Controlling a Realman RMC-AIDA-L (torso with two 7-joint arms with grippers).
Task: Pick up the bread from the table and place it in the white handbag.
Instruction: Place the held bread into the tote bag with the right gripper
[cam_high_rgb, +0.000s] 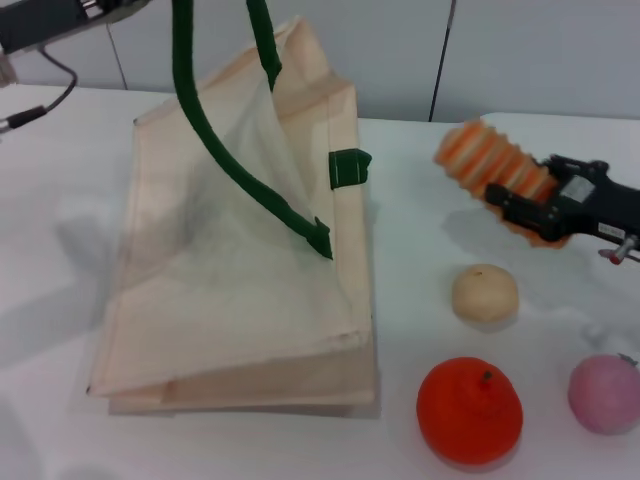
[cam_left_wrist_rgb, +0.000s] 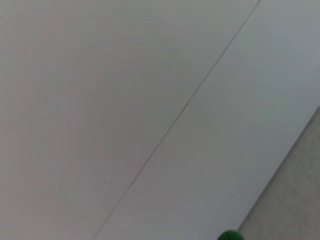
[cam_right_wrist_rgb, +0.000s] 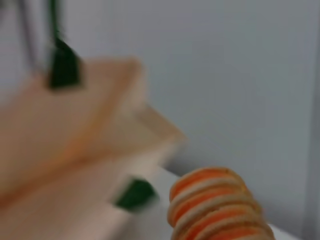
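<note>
The bread (cam_high_rgb: 490, 160), a ridged loaf with orange and cream stripes, is held off the table (cam_high_rgb: 420, 240) at the right by my right gripper (cam_high_rgb: 535, 205), which is shut on its near end. The loaf's free end points toward the white handbag (cam_high_rgb: 240, 260). The bread also fills the lower part of the right wrist view (cam_right_wrist_rgb: 217, 207), with the handbag (cam_right_wrist_rgb: 75, 130) beyond it. The handbag lies at the left and middle of the table, and its dark green straps (cam_high_rgb: 215, 130) are pulled up out of the top of the frame, lifting its upper panel. My left arm (cam_high_rgb: 50, 20) is at the top left; its gripper is out of view.
A small round beige bun (cam_high_rgb: 485, 293), a red-orange fruit (cam_high_rgb: 470, 410) and a pink ball (cam_high_rgb: 605, 393) sit on the table at the front right, below the held bread. A grey wall stands behind the table. The left wrist view shows only wall and a green strap tip (cam_left_wrist_rgb: 230, 235).
</note>
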